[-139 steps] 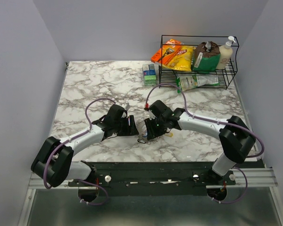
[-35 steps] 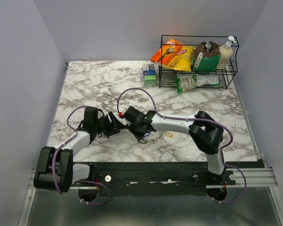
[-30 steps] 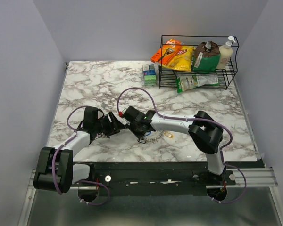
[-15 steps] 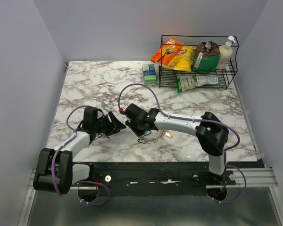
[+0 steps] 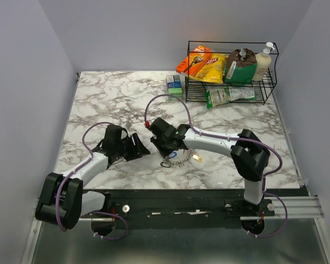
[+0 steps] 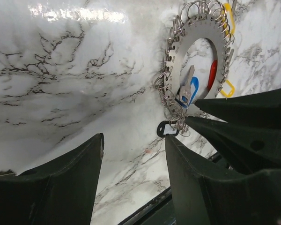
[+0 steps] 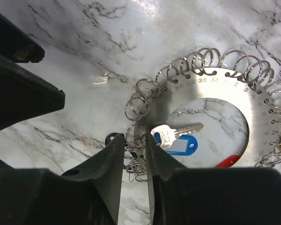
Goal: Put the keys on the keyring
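Right claw (image 7: 136, 137) is closing on a split ring (image 7: 135, 133) on the keyring (image 7: 215, 83), apparently to steady it. A silver key (image 7: 178, 131) lies just beyond its fingertips. Left claw (image 6: 133, 140) hovers open alongside.

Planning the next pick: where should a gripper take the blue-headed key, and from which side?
Probably the blue-headed key's exposed end, from straight above through the keyring's open centre: it lies flat there, a silver key overlapping its other end.

The keyring (image 7: 210, 86) runs off the right edge (lower arc hidden behind the right pincer (image 7: 134, 139)).
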Controlling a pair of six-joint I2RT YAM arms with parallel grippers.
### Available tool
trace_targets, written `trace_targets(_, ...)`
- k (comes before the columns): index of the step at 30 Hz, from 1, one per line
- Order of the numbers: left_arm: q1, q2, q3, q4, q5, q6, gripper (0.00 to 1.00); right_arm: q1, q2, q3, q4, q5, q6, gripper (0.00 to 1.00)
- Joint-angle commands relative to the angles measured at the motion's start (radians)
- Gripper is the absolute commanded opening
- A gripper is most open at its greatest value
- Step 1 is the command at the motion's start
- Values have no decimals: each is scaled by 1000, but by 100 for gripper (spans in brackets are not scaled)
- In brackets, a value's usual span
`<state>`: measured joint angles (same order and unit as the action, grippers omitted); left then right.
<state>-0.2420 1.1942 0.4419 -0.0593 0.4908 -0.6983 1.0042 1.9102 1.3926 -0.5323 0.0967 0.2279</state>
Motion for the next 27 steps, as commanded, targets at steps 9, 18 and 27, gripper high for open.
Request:
trace_targets(9,-186,64,81,-1,-139,-15,63,-18,-5,-32,26,-45,14,25)
trace_targets(18,-217,91,96,9,-161,-21,63,-18,-5,-69,41,-77,-9,21)
trace_targets(27,-235,119,101,24,-162,-29,62,-18,-17,-96,40,-84,-12,18)
